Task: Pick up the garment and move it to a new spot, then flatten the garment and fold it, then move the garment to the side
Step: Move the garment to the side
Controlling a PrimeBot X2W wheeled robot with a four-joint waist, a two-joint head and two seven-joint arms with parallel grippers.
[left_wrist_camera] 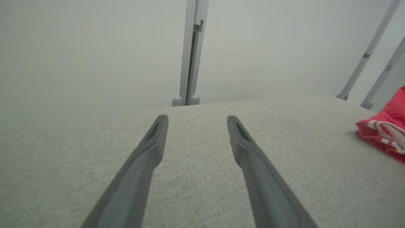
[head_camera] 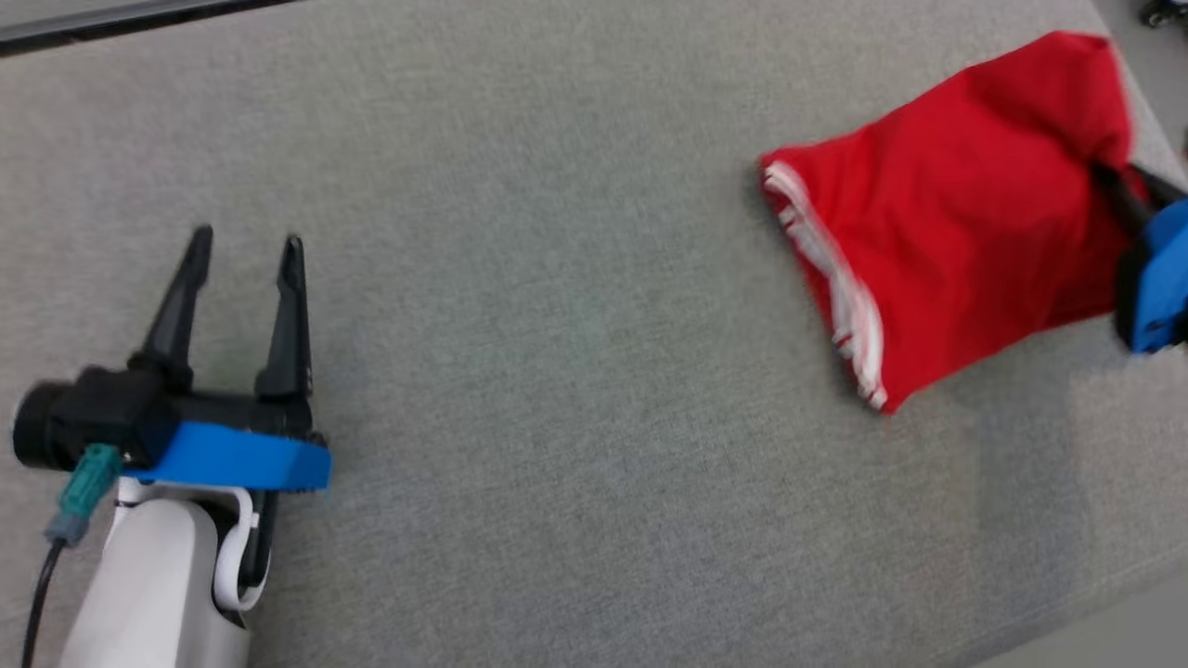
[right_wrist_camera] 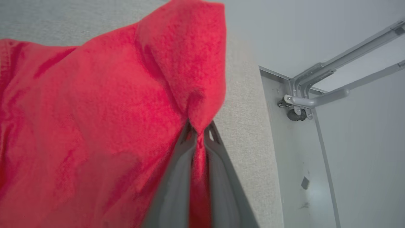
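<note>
Two grippers, two very different jobs. The right gripper (right_wrist_camera: pixel 198 129) has its fingers pressed together on a bunched corner of the red garment (head_camera: pixel 956 213), with the cloth squeezed between them and rising in a peak just past the tips. The rest of the garment looks folded over, its white-striped hem on the side farthest from that gripper. It lies on the grey padded surface (head_camera: pixel 557 371), spreading out ahead of the fingers and off to one side. To me, pinching a corner like that looks like a way to drag or lift the piece toward the side, since the edge of the surface runs just beside the gripper. The left gripper (head_camera: pixel 248 239) sits well apart from the cloth, fingers spread with nothing between them, low over bare surface, the striped hem off to its right. I'd guess it is parked there to stay out of the pull.
</note>
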